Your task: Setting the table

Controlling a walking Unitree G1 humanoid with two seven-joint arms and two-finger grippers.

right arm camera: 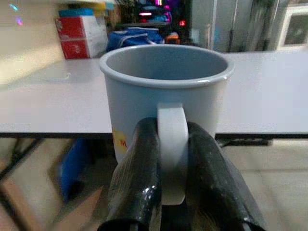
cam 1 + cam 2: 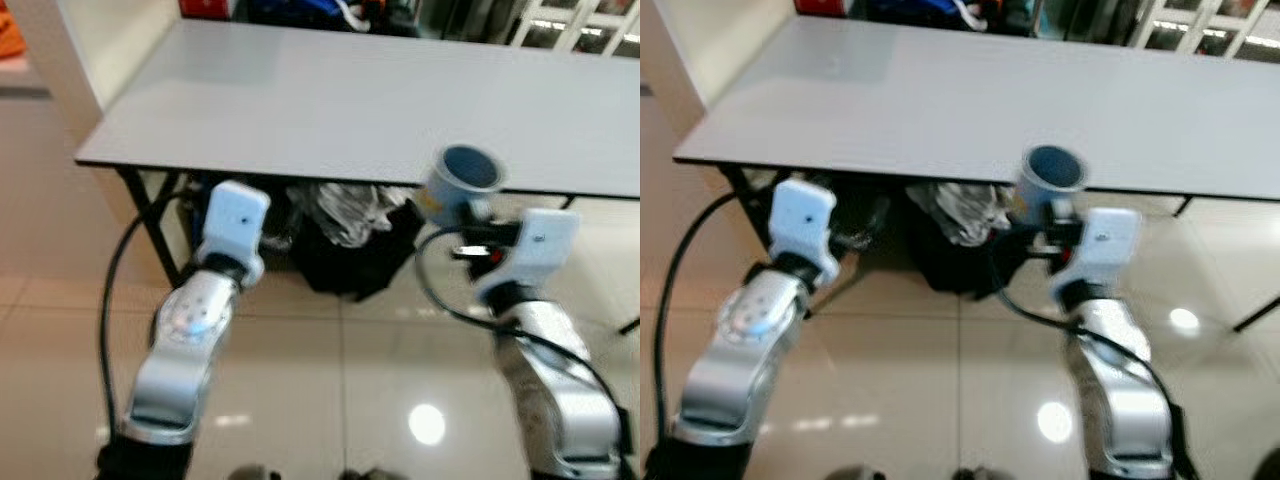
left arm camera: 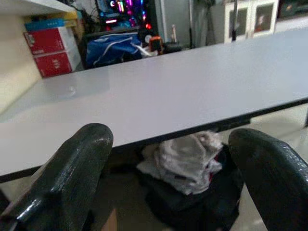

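Grey table, seemingly bare top, glossy tiled floor

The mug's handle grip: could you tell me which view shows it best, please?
The right wrist view: both fingers of the right gripper pinch the mug by its handle. The eye views show its open top at the table edge.

pale blue mug, grey table

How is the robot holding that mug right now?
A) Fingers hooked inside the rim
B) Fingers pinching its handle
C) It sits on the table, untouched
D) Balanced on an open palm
B: in the right wrist view the right gripper has its two black fingers closed on the handle of the mug, held upright short of the table.
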